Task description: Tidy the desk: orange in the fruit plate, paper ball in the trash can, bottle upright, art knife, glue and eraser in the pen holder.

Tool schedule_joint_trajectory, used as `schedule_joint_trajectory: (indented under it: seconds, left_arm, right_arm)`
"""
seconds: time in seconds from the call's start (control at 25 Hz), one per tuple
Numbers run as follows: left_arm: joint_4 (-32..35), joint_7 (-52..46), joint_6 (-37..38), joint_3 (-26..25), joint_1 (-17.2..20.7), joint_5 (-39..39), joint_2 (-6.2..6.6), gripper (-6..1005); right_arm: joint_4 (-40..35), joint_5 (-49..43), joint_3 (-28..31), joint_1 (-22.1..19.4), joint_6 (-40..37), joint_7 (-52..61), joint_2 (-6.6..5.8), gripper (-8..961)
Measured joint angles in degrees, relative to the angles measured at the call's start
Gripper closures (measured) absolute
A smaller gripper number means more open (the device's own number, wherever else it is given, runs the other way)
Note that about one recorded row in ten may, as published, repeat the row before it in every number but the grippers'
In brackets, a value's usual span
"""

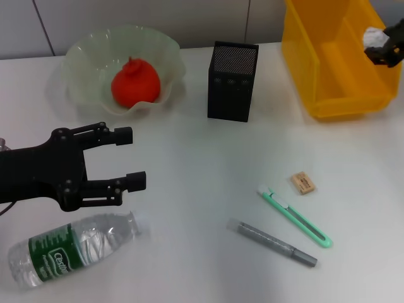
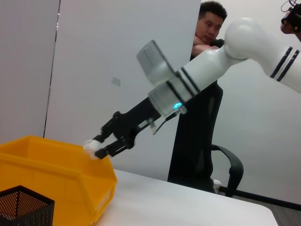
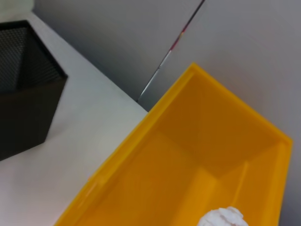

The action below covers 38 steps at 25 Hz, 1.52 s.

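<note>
White crumpled paper is what the right gripper (image 2: 99,149) has between its black fingers: the paper ball (image 1: 375,38) is pinched firmly, and the jaws are closed around it. The relation that matters here is vertical. In the head view the ball hangs over the far right part of the yellow bin (image 1: 328,69) that serves as trash can, and the right wrist view shows the ball with the open yellow cavity directly behind it, so the bin lies under the claw, not beside it. I judge that a simple opening of the fingers will let the ball fall inside, though it is close to the right wall.

Further out, the black mesh pen holder (image 1: 232,81) stands just left of the bin. The orange (image 1: 134,84) already sits in the pale green fruit plate (image 1: 82,57). The eraser (image 1: 303,182), the green art knife (image 1: 295,216) and the grey glue stick (image 1: 273,242) lie on the white desk (image 1: 189,170), nearer to the right arm.

The left gripper (image 1: 129,158) hovers with its fingers wide apart and empty, just above the water bottle (image 1: 72,249), which lies on its side with the cap toward the right.
</note>
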Motion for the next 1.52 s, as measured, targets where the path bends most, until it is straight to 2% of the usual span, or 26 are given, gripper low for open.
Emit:
schedule_joint_trajectory:
  seconds: [0.04, 0.16, 0.36, 0.88, 0.92, 0.96, 1.04, 1.12, 1.16, 1.2, 1.32, 1.36, 1.4, 1.44, 1.52]
  left_arm:
    - [-0.30, 0.03, 0.00, 0.01, 0.01, 0.00, 0.00, 166]
    - [-0.97, 0.14, 0.17, 0.08, 0.03, 0.01, 0.00, 166]
    - [-1.21, 0.23, 0.23, 0.09, 0.07, 0.01, 0.00, 166]
    - [-1.41, 0.57, 0.35, 0.09, 0.16, 0.01, 0.00, 167]
    - [-1.43, 0.54, 0.36, 0.10, 0.21, 0.01, 0.00, 167]
    - [-1.45, 0.51, 0.36, 0.09, 0.35, 0.01, 0.01, 167]
    - [-1.45, 0.49, 0.36, 0.09, 0.40, 0.01, 0.01, 168]
    - [-1.45, 0.49, 0.36, 0.09, 0.52, 0.01, 0.01, 168]
    - [-1.45, 0.48, 0.34, 0.00, 0.62, 0.01, 0.01, 168]
    - [-1.45, 0.48, 0.34, 0.00, 0.62, 0.01, 0.01, 168]
    - [-1.45, 0.54, 0.18, -0.29, 0.81, 0.01, 0.01, 168]
    - [-1.44, 0.61, 0.06, -0.33, 0.91, 0.01, 0.00, 168]
    - [-1.44, 0.61, 0.06, -0.33, 0.91, 0.01, 0.00, 168]
    - [-1.44, 0.64, -0.07, -0.35, 0.96, 0.01, 0.01, 168]
    - [-1.44, 0.64, -0.17, -0.37, 0.96, 0.01, 0.03, 168]
  right_arm:
    - [3.26, -0.03, 0.00, 0.69, 3.34, -0.10, -0.04, 495]
    - [6.83, 0.26, 0.04, 1.16, 7.84, -0.14, -0.06, 489]
    - [9.02, 0.56, -0.38, 1.39, 9.85, -1.18, -0.02, 479]
    - [7.44, 1.75, -0.12, 0.34, 9.04, -1.53, 0.20, 219]
    - [6.19, 2.17, 0.11, 0.06, 8.08, -1.45, 0.20, 192]
    - [1.95, 4.52, 0.94, -0.75, 3.08, -1.21, 0.16, 166]
    - [-0.31, 5.72, 1.49, -1.07, 0.45, -1.13, 0.08, 166]
    - [-5.78, 7.97, 3.13, -1.94, -6.06, -1.12, -0.01, 166]
    - [-10.42, 9.29, 4.93, -2.48, -12.13, -1.10, 0.00, 166]
    - [-10.42, 9.29, 4.93, -2.48, -12.13, -1.10, 0.00, 167]
    - [-15.19, 11.77, 7.70, -2.71, -21.31, -1.09, -0.03, 167]
    - [-16.40, 13.64, 9.74, -2.65, -26.75, -1.23, -0.30, 167]
    - [-16.40, 13.64, 9.74, -2.65, -26.75, -1.23, -0.30, 167]
    - [-15.94, 16.15, 12.04, -2.48, -31.54, -2.31, -0.76, 167]
    - [-14.83, 18.37, 13.67, -2.42, -33.76, -3.29, -1.10, 167]
